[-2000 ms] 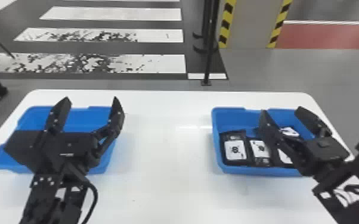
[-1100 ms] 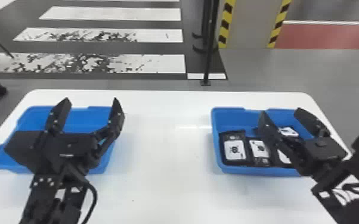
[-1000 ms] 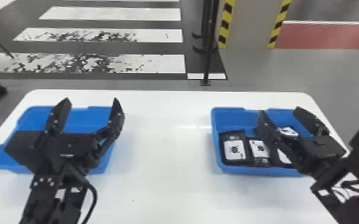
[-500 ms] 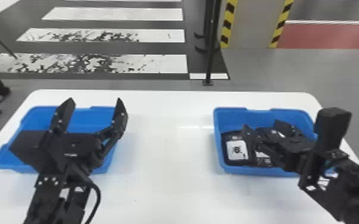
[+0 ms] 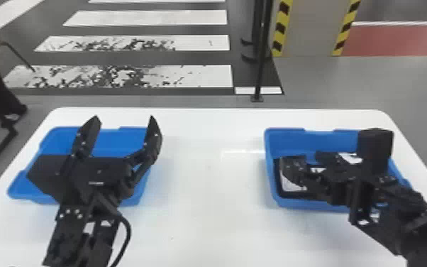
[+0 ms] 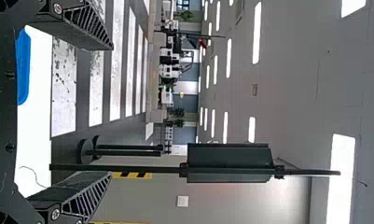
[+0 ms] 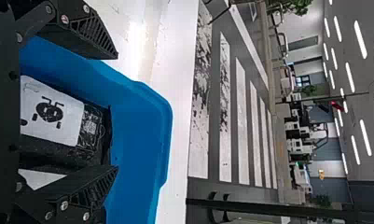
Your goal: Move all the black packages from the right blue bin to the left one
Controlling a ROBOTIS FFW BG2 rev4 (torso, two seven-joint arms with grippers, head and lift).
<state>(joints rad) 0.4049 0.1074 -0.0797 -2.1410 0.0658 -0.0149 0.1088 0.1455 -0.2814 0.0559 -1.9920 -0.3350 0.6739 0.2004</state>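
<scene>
Left gripper (image 5: 124, 122): wide, nothing between the fingers. It's parked over the left blue bin (image 5: 115, 137), tips toward the bin's far side, arm coming in from the near edge. Left wrist view agrees, fingers spread well apart.

Right gripper (image 5: 306, 165): also wide, no grip on anything. It's over the left part of the right blue bin (image 5: 294, 203), arm coming in from the near right and hiding a good part of that bin.

Black packages are in the right bin. One black package (image 5: 288, 184) with a white label and black graphic lies at the bin's left end, partly under the right gripper. Right wrist view has it in the gap between the spread fingers; can't tell whether either finger touches it. Another white label (image 5: 351, 158) shows farther right and toward the far side. Package count unclear, the arm is in the way.

Both bins sit on the white table (image 5: 205, 184), well apart, left and right. Beyond the far edge: black pole (image 5: 263, 53) standing on the floor, white crosswalk stripes (image 5: 202, 76) to its left, grey panel (image 5: 312, 28) with yellow-black striped edges to its right.
</scene>
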